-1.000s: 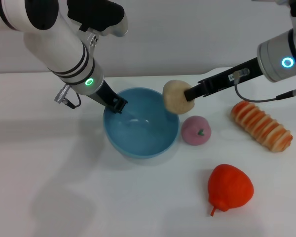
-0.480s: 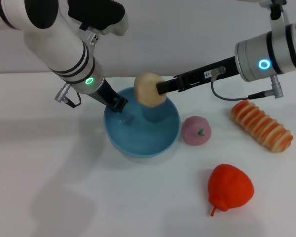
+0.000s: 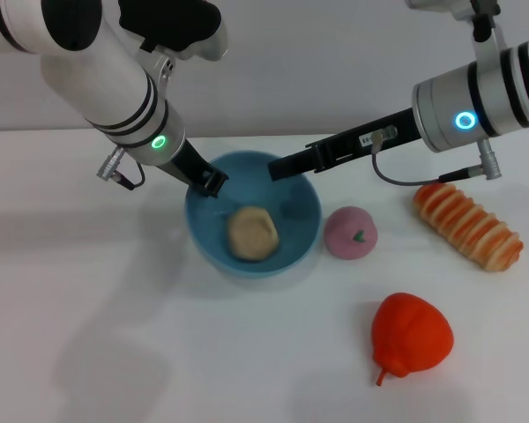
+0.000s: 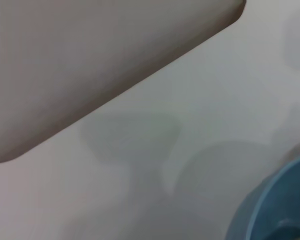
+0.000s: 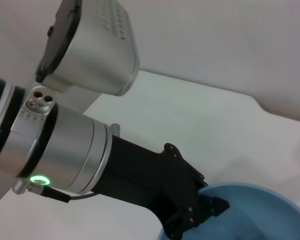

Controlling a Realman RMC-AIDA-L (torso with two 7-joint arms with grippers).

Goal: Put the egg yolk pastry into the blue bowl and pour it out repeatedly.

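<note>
— In the blue bowl (image 3: 252, 216), right at the bottom, there's the egg yolk pastry (image 3: 252, 233) now. Half a second ago it was up in the air over the rim, held in the right gripper (image 3: 276, 169).

— And that gripper?

— Empty. Its tip hangs just above the far rim of the bowl, on the robot's right side, with nothing between the fingers. From here it's only a dark narrow end, so I can't tell how far apart they stand. The right arm has hardly shifted since the pastry dropped.

— The other arm?

— The left gripper (image 3: 213, 183) is closed on the bowl's rim at the far-left edge, same spot as a second ago. The bowl hasn't moved on the white table (image 3: 88, 335).

— Anything else out there?

— The pink ball (image 3: 351, 233) just beside the bowl, the striped bread roll (image 3: 466, 224) further right, and a red strawberry-shaped thing (image 3: 412, 335) nearer to us. All where they were.

— What can't you see?

— The left wrist view gives only a sliver of the bowl's rim at one corner and blurred table. The right wrist view shows the left arm's dark end on the rim, but the pastry is out of its frame
</note>
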